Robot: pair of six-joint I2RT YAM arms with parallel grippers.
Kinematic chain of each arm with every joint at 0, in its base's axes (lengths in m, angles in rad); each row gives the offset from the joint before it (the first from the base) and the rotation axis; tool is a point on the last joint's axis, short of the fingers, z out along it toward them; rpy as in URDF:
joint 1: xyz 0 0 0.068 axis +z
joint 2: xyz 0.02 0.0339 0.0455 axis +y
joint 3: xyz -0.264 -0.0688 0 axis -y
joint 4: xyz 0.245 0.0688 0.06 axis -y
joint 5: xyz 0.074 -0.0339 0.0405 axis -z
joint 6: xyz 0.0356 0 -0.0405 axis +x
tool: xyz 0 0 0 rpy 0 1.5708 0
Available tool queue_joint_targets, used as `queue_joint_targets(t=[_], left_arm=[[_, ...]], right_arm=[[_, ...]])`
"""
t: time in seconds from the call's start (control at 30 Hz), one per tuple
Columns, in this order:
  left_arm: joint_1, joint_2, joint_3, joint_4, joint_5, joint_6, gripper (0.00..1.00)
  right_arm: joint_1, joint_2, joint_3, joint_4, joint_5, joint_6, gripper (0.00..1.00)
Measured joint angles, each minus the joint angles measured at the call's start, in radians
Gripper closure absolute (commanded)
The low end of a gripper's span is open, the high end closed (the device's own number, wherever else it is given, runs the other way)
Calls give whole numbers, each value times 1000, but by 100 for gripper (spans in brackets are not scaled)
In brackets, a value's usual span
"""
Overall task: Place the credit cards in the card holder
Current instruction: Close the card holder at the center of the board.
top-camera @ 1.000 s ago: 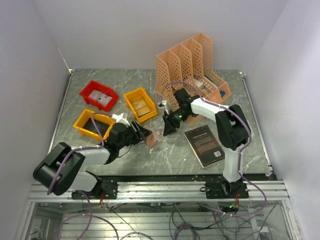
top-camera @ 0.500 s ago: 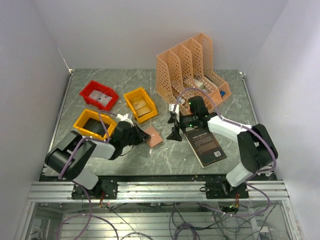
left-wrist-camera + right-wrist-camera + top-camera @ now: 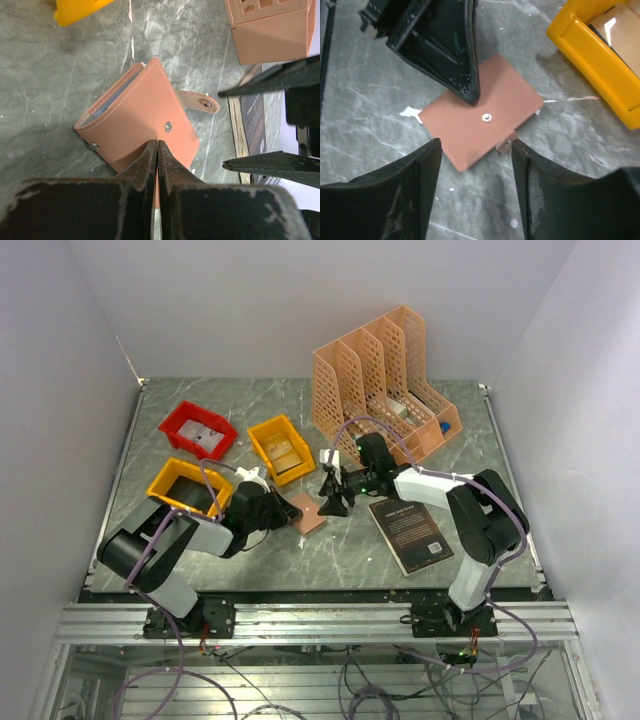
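Well, black book (image 3: 408,530) near card holder (image 3: 307,512): cover print illegible.

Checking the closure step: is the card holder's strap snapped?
Unfastened. Card holder lies folded, but its strap sticks out sideways, off the stud.

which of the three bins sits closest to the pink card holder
The yellow bin right of the red bin: it lies just beyond the card holder, while the other yellow bin sits farther left.
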Motion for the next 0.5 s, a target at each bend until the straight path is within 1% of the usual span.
queue_joint_targets(t=[0.07,0.3,0.5], left_arm=[[0,6,0,11,0,-2,92],[0,17,-2,33,4,-2,92],[0,18,-2,34,5,-2,92]], right_arm=[[15,1,12,-10,10,5,54],[26,20,66,-17,58,29,66],[26,32,70,-44,96,34,69]])
